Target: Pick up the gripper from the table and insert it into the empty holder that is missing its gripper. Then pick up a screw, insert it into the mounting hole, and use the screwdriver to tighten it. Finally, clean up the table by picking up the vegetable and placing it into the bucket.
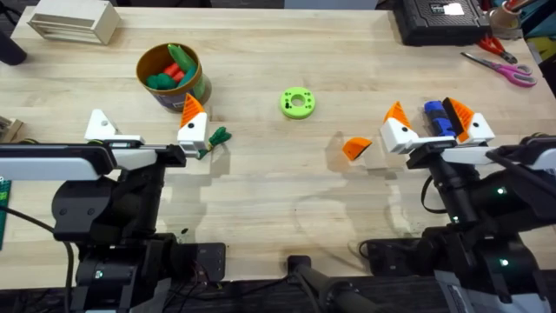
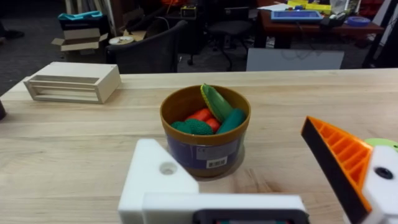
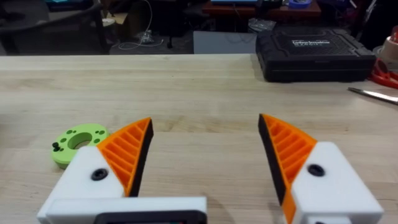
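Observation:
The loose gripper, an orange ribbed wedge, lies on the table right of centre. My left gripper is open. Its outer side is the bare white holder, and its inner side carries an orange finger. The dark-green vegetable lies just right of that finger. Beyond stands the bucket, which holds toy vegetables. My right gripper is open, with the blue screwdriver between its fingers in the overhead view.
A lime-green ring sits mid-table. Pink-handled scissors and a black case are at the far right. A white slotted box stands at the far left.

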